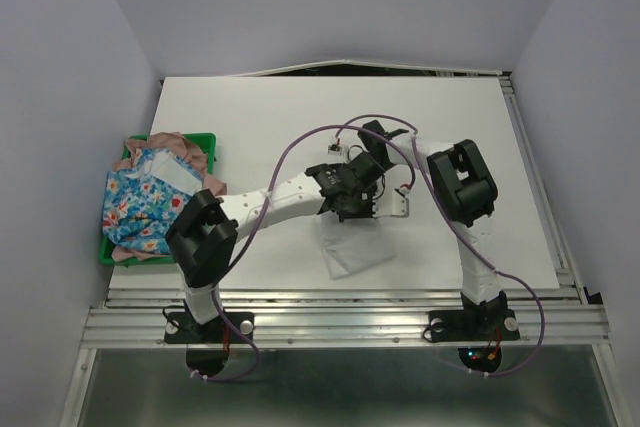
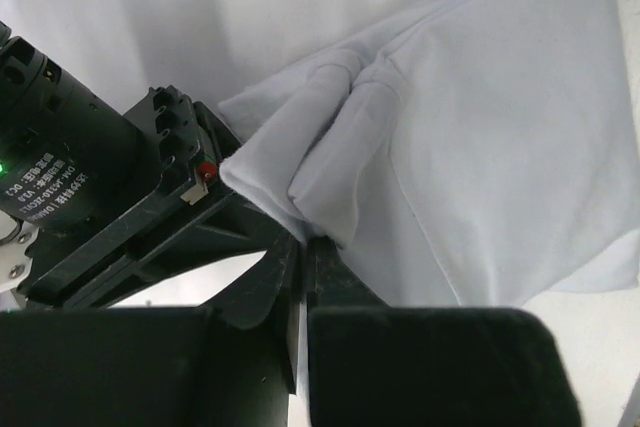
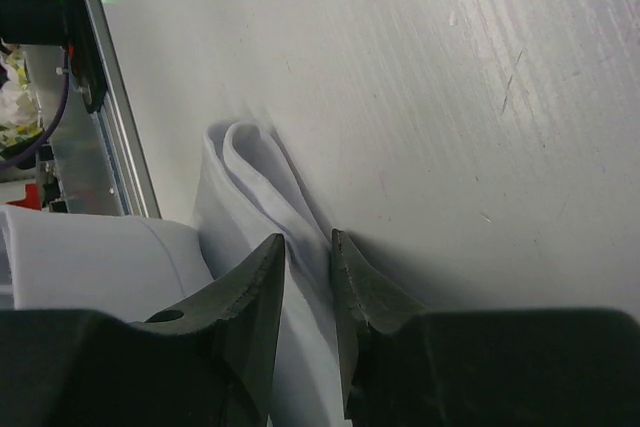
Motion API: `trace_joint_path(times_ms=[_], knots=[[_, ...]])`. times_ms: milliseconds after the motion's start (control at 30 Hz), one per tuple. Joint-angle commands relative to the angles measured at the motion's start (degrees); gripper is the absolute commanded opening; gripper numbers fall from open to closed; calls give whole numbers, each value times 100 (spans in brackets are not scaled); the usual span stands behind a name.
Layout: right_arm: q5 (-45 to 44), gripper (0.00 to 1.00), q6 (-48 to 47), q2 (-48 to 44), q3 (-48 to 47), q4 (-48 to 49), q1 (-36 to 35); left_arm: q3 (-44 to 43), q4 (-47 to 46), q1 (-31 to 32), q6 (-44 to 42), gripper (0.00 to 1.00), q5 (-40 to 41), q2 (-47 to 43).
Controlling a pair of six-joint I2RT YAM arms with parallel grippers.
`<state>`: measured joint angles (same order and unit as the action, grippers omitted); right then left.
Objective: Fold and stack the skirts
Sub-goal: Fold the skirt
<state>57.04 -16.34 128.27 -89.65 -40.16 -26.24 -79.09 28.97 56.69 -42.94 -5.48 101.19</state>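
Observation:
The plain white skirt (image 1: 352, 247) lies partly folded on the table near the front middle, its far edge lifted. My left gripper (image 1: 350, 209) is shut on a bunched fold of the white skirt (image 2: 480, 127), with the jaws pinching cloth at the left gripper's tips (image 2: 303, 239). My right gripper (image 1: 385, 199) sits right beside it, its jaws (image 3: 308, 242) partly open around a rolled edge of the white skirt (image 3: 250, 177). The blue flowered skirt (image 1: 140, 197) and the dusty-pink skirt (image 1: 165, 139) are heaped in the tray at the left.
The green plastic tray (image 1: 205, 137) stands at the table's left edge. The two arms cross over the table's middle, with purple cables looping above them. A metal rail (image 3: 110, 117) runs along the table's front edge.

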Motion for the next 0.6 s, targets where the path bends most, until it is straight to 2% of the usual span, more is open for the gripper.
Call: trace_joint_path(times_ms=[0, 67, 100, 167, 233, 267, 333, 467, 567], knots=[[-44, 32, -36, -135, -167, -88, -30, 113, -471, -122, 14, 14, 160, 59], [-35, 32, -19, -135, -167, -106, -30, 104, -594, -166, -4, 20, 196, 120], [-26, 33, -10, -135, -176, -106, -30, 69, -620, -193, -4, 27, 257, 147], [-43, 34, 17, -144, -193, -106, -30, 17, -594, -219, -4, 32, 275, 173], [-131, 37, 78, -170, -263, -88, -30, -71, -560, -228, 5, 44, 310, 112], [-166, 41, 104, -179, -307, -88, -30, -124, -455, -219, 40, 46, 336, 7], [-324, 45, 166, -179, -517, -88, -30, -334, -305, -219, 101, 62, 345, -194], [-588, 60, 394, -127, -1106, -88, 31, -660, 81, -219, 294, 72, 293, -730], [-948, 74, 596, -109, -1772, -88, 84, -547, 65, -219, 383, 81, 257, -1361]])
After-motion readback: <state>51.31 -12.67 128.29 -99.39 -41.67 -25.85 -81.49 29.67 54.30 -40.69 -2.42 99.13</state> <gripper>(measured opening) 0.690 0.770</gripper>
